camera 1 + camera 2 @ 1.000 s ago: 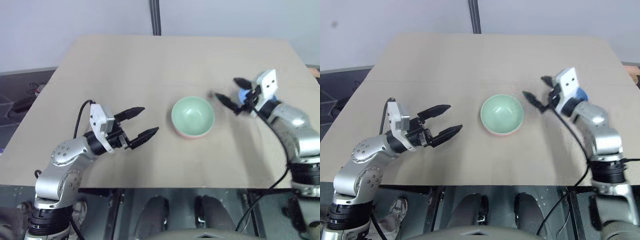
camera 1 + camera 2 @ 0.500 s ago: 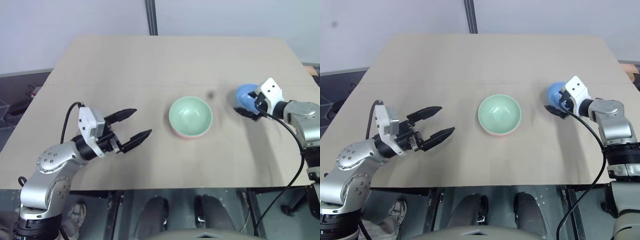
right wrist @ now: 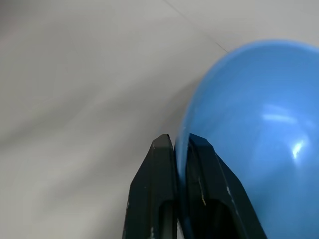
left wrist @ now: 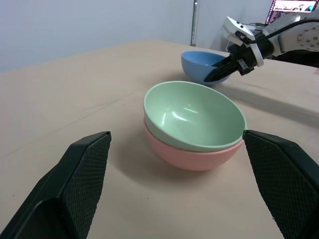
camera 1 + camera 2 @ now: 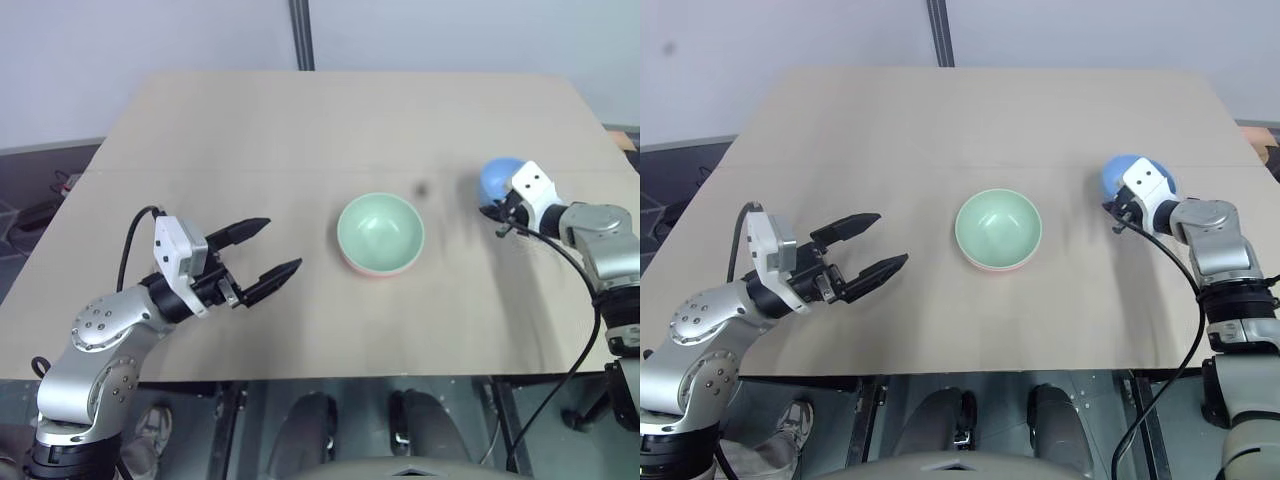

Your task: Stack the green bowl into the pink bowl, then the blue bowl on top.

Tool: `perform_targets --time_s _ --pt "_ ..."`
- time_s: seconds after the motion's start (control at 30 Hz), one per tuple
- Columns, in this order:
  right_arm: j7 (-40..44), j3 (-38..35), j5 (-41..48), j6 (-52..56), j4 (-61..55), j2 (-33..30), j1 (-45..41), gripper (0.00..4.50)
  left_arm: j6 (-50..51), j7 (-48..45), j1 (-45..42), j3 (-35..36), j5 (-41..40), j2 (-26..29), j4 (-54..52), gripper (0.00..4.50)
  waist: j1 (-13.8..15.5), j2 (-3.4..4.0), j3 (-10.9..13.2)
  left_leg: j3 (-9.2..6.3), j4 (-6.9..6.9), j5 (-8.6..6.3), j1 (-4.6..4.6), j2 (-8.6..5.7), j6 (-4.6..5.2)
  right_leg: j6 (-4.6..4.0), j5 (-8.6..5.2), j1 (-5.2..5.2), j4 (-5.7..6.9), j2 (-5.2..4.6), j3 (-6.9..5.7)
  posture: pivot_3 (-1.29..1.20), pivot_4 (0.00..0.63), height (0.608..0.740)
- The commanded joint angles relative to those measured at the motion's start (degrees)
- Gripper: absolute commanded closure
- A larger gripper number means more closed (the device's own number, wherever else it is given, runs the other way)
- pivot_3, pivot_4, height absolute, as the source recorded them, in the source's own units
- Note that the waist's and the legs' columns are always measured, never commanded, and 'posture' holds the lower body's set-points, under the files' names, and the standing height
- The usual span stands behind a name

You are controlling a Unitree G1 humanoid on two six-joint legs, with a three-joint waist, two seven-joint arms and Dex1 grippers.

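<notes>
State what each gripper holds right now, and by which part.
The right gripper is shut on the blue bowl, pinching its rim, one finger inside and one outside. The left gripper is open and holds nothing.

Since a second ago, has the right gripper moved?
Yes. The right gripper has dropped away from the green bowl toward the table's right edge, and is now shut on the blue bowl rim.

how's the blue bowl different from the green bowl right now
The blue bowl sits alone on the table, while the green bowl is nested in the pink bowl. The right hand is shut on the blue bowl's rim; nothing grips the green bowl. Both are smooth, round and look the same size.
</notes>
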Motion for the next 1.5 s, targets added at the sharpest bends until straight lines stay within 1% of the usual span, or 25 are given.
perform_targets --time_s 0.03,0.1,0.23,0.33,0.4,0.5,0.6,0.63,0.67,0.7,0.73,0.8,0.83,0.93,1.0,1.07,1.13,1.2,1.27,1.33,1.5 --pt "4.2 -3.8 6.8 -2.0 -12.2 0.8 -0.3 4.46 -0.8 0.3 -0.2 0.9 -0.9 -0.2 -1.9 0.0 -0.2 0.0 0.0 -0.01 0.0 0.0 0.0 0.0 0.0 0.0 0.0 0.0 0.0 0.0 0.0 0.0 0.15 0.74" --pt "6.4 -4.3 10.9 0.1 -20.3 1.3 1.3 4.46 -0.9 0.3 -0.1 0.8 -0.7 -0.3 -1.8 0.0 -0.2 0.0 0.0 -0.03 -0.02 -0.01 0.0 0.04 0.01 0.0 0.0 -0.01 0.0 0.02 -0.01 0.0 0.15 0.74" --pt "7.9 -2.7 15.4 4.1 -35.3 1.5 5.7 4.46 -1.2 0.1 0.0 0.6 -0.2 -0.4 -1.4 0.0 0.1 0.0 0.0 -0.17 -0.05 -0.03 -0.04 0.07 0.05 0.0 0.0 0.0 0.01 -0.01 -0.02 0.0 0.15 0.74" --pt "7.8 -0.8 16.8 6.2 -44.6 1.3 9.7 4.46 -1.3 0.2 0.0 0.5 0.0 -0.5 -1.4 0.0 0.7 0.0 0.0 -0.22 -0.03 -0.05 -0.07 0.0 0.08 0.0 0.0 0.01 0.0 -0.13 -0.05 0.0 0.15 0.74" --pt "7.7 1.9 15.7 6.8 -48.5 0.8 12.6 4.46 -1.3 0.4 -0.1 0.5 0.0 -0.5 -1.4 0.0 0.8 0.0 0.0 -0.17 -0.01 -0.05 -0.07 -0.03 0.08 0.0 0.0 0.01 -0.01 -0.15 -0.05 0.0 0.15 0.74" --pt "7.9 6.7 12.4 5.7 -48.3 0.8 15.2 4.46 -1.2 0.5 0.0 0.2 0.0 -0.7 -1.7 0.0 1.1 -0.02 0.0 -0.16 0.0 -0.05 -0.05 -0.03 0.08 0.0 -0.01 0.02 -0.01 -0.14 -0.09 0.0 0.15 0.74" --pt "8.0 10.3 8.3 1.6 -44.7 1.3 14.8 3.33 -1.2 0.5 0.0 0.1 0.0 -0.8 -1.6 0.0 1.1 -0.02 0.0 -0.13 0.03 -0.06 -0.02 -0.04 0.1 -0.02 -0.01 0.01 0.02 -0.12 -0.15 0.0 0.15 0.74" --pt "8.5 11.1 7.4 0.2 -43.4 1.5 14.5 2.89 -1.4 0.4 0.0 -0.1 0.3 -0.9 -1.4 0.0 1.1 -0.02 0.0 -0.12 0.05 -0.08 0.02 -0.03 0.13 -0.02 -0.01 0.03 0.02 -0.08 -0.15 0.0 0.15 0.74" --pt "9.2 11.9 6.5 -1.6 -42.3 1.4 14.2 2.33 -1.5 0.4 -0.1 -0.2 0.5 -0.9 -1.3 0.0 1.1 -0.02 0.0 -0.11 0.06 -0.08 0.02 -0.02 0.14 -0.1 -0.05 0.03 0.03 -0.06 -0.14 0.0 0.15 0.74" --pt "9.7 12.2 5.9 -2.9 -41.7 1.4 14.0 1.96 -1.6 0.4 -0.1 -0.4 0.7 -0.9 -1.3 0.0 1.1 -0.02 0.0 -0.11 0.06 -0.07 0.03 -0.02 0.13 -0.18 -0.1 0.03 0.04 -0.04 -0.14 0.0 0.15 0.74" --pt "9.9 12.0 6.1 -3.5 -41.4 1.6 13.9 1.5 -1.7 0.4 -0.1 -0.6 0.9 -1.0 -1.3 0.0 1.1 -0.02 0.0 -0.11 0.06 -0.07 0.04 -0.02 0.13 -0.17 -0.09 0.03 0.05 -0.02 -0.14 0.0 0.15 0.74" --pt "10.2 10.7 7.0 -3.9 -41.9 1.7 13.8 0.42 -1.7 0.6 0.1 -0.7 1.1 -1.1 -1.5 0.0 1.1 -0.02 0.0 -0.12 0.06 0.01 0.03 0.0 -0.02 -0.02 0.0 0.02 0.06 0.01 -0.14 0.0 0.15 0.74" --pt "9.3 9.1 8.1 -3.4 -42.6 2.1 13.6 0.01 -1.6 0.8 0.1 -0.7 1.4 -1.3 -1.5 0.0 1.1 -0.02 0.0 -0.12 0.06 0.02 0.03 0.01 -0.03 -0.01 0.0 0.02 0.06 0.01 -0.14 0.0 0.15 0.74" --pt "6.2 3.1 14.0 1.6 -46.2 3.6 12.8 0.01 -2.4 1.6 0.3 -0.8 2.7 -1.8 -1.3 0.0 1.1 -0.03 0.0 -0.1 0.06 0.02 0.0 0.01 -0.03 -0.01 0.0 0.02 0.04 0.0 -0.12 0.0 0.15 0.74" --pt "5.0 -0.2 17.4 5.4 -48.7 3.4 12.3 0.01 -2.7 2.3 0.6 -0.6 3.4 -2.2 -1.2 0.0 1.2 -0.04 0.0 -0.1 0.06 0.02 -0.02 0.0 -0.03 -0.01 0.0 0.02 0.03 -0.02 -0.12 0.0 0.15 0.74" --pt "3.5 -3.8 19.0 8.0 -50.6 2.1 13.2 0.01 -4.4 4.6 0.8 -0.4 6.0 -3.4 -1.1 0.0 1.2 -0.04 0.0 -0.12 0.06 0.01 -0.02 0.0 -0.02 -0.01 0.0 0.03 0.01 -0.04 -0.13 0.0 0.15 0.74" --pt "4.6 -6.9 20.6 9.0 -50.8 0.0 16.0 0.01 -7.1 6.7 1.0 0.0 8.5 -5.1 -0.4 0.0 1.5 -0.08 0.0 -0.15 0.05 -0.03 -0.02 -0.01 0.04 -0.01 0.0 0.03 0.0 -0.07 -0.15 0.0 0.15 0.74" --pt "5.5 -10.0 22.0 10.3 -50.5 -2.4 18.9 0.01 -6.1 3.7 2.2 0.8 5.5 -4.3 -0.5 0.0 1.5 -0.12 -0.1 -0.21 0.05 -0.08 -0.05 -0.02 0.13 -0.02 0.0 0.1 -0.05 -0.11 -0.14 0.0 0.15 0.74" --pt "5.7 -13.4 22.8 10.7 -49.9 -4.5 21.7 0.01 -6.3 2.9 3.4 2.6 4.3 -3.9 -0.6 0.0 1.3 -0.1 0.0 -0.17 0.05 -0.09 -0.04 -0.03 0.15 -0.02 0.0 0.09 -0.05 -0.14 -0.11 0.0 0.15 0.74" --pt "5.4 -16.2 21.8 8.2 -48.3 -5.7 24.5 0.01 -6.6 3.2 4.6 3.7 5.3 -3.3 -0.4 0.0 1.1 -0.1 0.0 -0.15 0.05 -0.1 -0.02 -0.02 0.17 -0.02 -0.01 0.08 -0.05 -0.14 -0.09 0.0 0.15 0.74" --pt "8.9 -20.9 23.7 7.8 -43.5 -7.9 30.6 0.01 -3.5 0.1 8.6 6.3 1.7 -0.6 -1.7 0.0 1.2 -0.1 0.0 -0.1 0.05 -0.12 0.09 0.04 0.2 -0.21 -0.12 0.11 0.0 -0.02 -0.11 0.0 0.15 0.74"
